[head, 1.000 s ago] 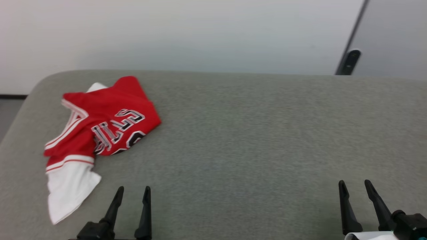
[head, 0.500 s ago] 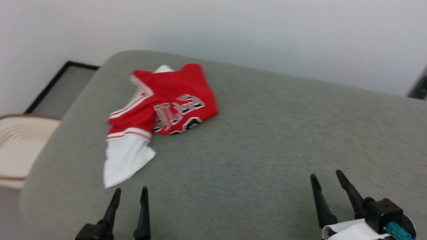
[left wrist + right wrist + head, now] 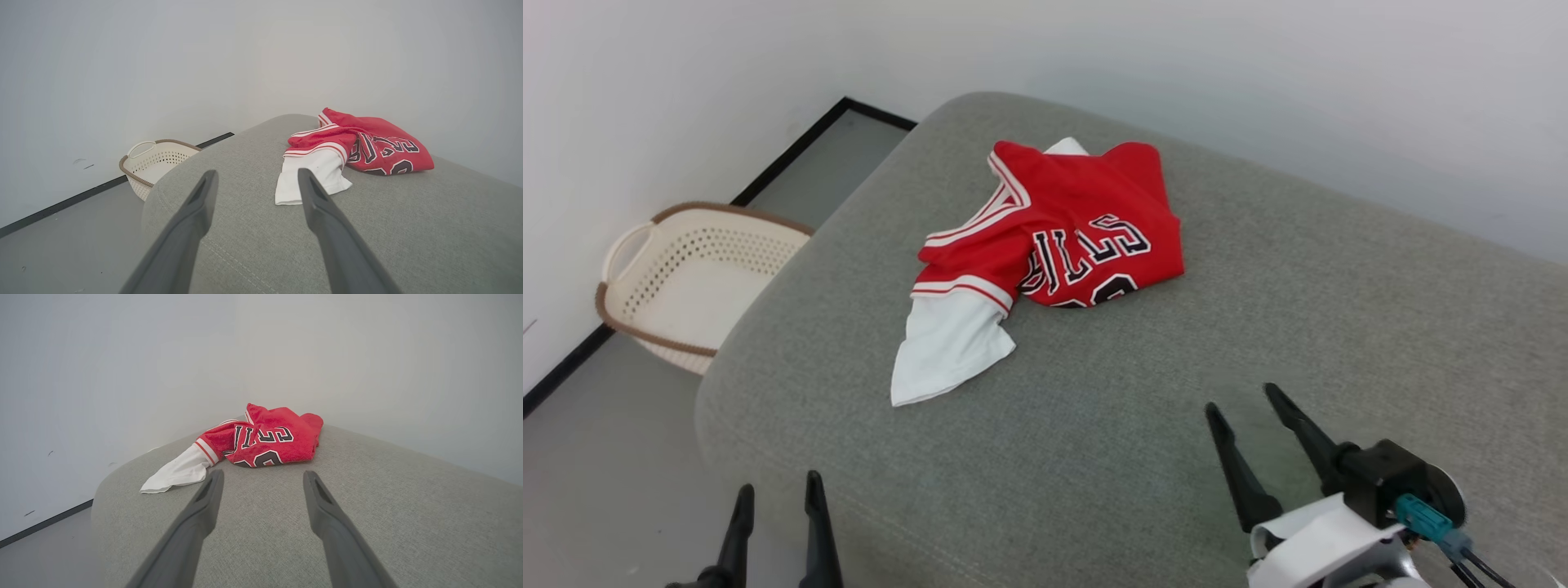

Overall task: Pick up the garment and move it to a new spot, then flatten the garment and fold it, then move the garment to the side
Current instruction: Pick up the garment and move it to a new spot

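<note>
A: Where does the crumpled red jersey-style garment (image 3: 1054, 220) lie?
B: By the far left rounded corner of the grey fabric-covered cushion (image 3: 1298, 327), with broad bare cloth to its right. Its white sleeve (image 3: 947, 351) trails nearward, and the black lettering (image 3: 1094, 249) seems partly tucked under.
A: The grippers?
B: The left gripper (image 3: 778, 483) and right gripper (image 3: 1241, 398) both gape, empty, at the near edge.

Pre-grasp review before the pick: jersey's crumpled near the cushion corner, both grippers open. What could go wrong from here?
1. The garment is bunched, lettering folded over: a pinch may take several layers, or just the white sleeve, making flattening harder.
2. It lies near a rounded corner of the cushion; a drag could slide it off toward the basket.
</note>
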